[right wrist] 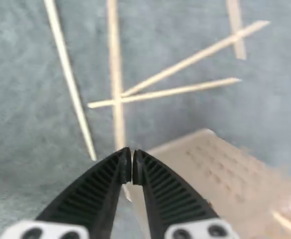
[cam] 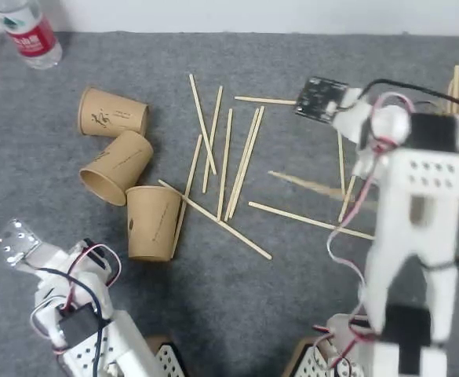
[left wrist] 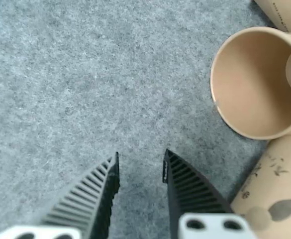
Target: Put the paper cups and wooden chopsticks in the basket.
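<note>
Desk [cam: 245,314] covered in grey felt, seen from above. Three paper cups [cam: 118,166] lie on their sides in a close cluster at the left of the high view. Wooden chopsticks [cam: 227,161] lie scattered and partly crossed over the middle of the felt.

Left end effector [left wrist: 140,159]: fingers apart and empty, low over bare felt just beside the cups, with one cup mouth [left wrist: 257,82] turned toward it.

Right end effector [right wrist: 131,152]: fingers together, apparently pinching a single chopstick [right wrist: 114,74] at their tips, though blur leaves the contact uncertain. It hangs above other loose chopsticks, near the pale woven basket [right wrist: 235,174].

Water bottle [cam: 29,31] at the far left corner.
</note>
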